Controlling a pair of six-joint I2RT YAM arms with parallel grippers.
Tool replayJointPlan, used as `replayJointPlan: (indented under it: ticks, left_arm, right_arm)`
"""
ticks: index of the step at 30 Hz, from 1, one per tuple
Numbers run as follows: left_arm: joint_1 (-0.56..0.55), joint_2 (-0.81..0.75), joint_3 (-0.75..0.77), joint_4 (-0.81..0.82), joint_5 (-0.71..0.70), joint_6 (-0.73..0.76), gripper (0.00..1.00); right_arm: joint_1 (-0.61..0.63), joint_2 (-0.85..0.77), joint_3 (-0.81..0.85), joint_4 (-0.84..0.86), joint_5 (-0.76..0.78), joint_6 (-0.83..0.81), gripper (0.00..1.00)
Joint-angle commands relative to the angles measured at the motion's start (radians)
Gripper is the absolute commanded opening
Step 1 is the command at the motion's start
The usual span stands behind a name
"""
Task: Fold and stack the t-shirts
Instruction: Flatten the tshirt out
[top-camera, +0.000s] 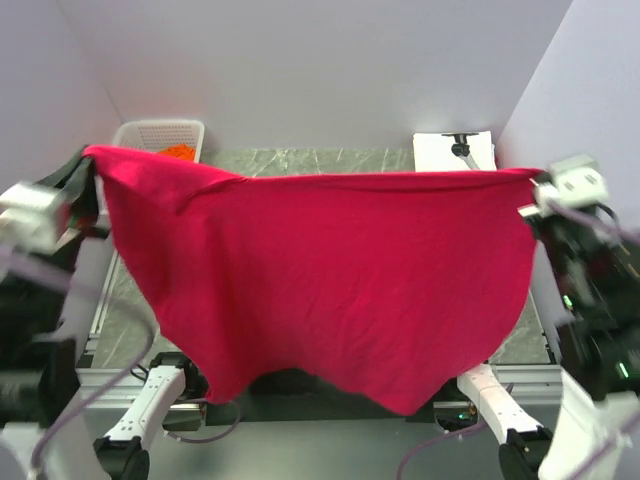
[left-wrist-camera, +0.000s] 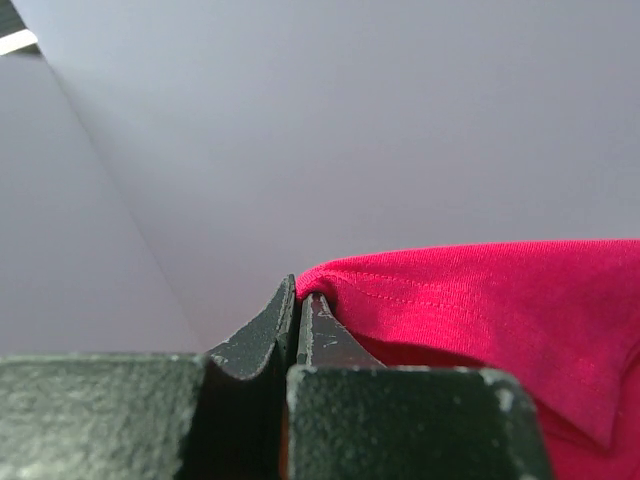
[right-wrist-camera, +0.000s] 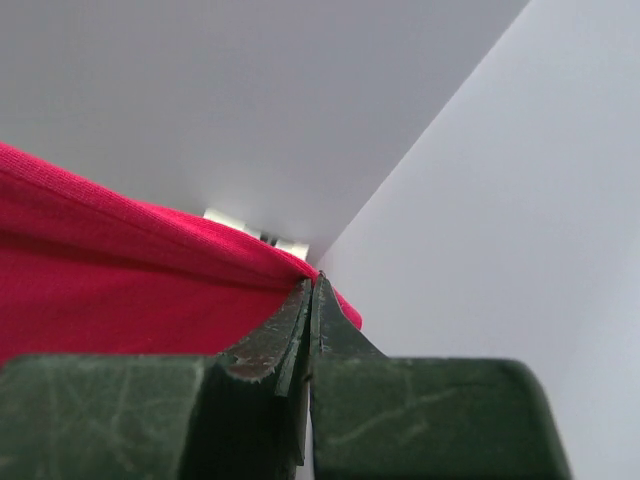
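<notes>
Red t-shirt (top-camera: 320, 280) hangs spread in the air above the surface (top-camera: 320, 160), top edge taut between arms. Left jaws clamped on one corner, right jaws on the other. Step: spreading for the fold. Next, probably: lower it flat, both ends level, no bunching.

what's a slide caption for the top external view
Left tool and right tool hold the red t-shirt stretched wide above the table.

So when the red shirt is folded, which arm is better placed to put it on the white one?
Probably the right arm: the right gripper pinches a corner of the red shirt close to the white shirt at the back right; the left gripper holds the other corner by the basket.
</notes>
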Motion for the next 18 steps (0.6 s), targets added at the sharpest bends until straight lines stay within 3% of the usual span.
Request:
replayJointPlan:
  ticks: [1,7,12,18]
  left_arm:
    - [0.007,0.08,-0.153,0.017,-0.042,0.022,0.01]
    - [0.007,0.126,-0.503,0.163,0.039,0.052,0.01]
    - [0.007,0.295,-0.687,0.323,0.115,0.069,0.01]
    - [0.004,0.679,-0.601,0.423,0.153,0.043,0.01]
  right_arm:
    - [-0.005,0.094,-0.129,0.113,0.042,-0.019,0.0]
    - [-0.003,0.213,-0.46,0.308,0.015,-0.022,0.0]
    - [0.015,0.412,-0.539,0.409,-0.025,0.001,0.0]
    - [0.043,0.751,-0.488,0.475,-0.018,0.011,0.0]
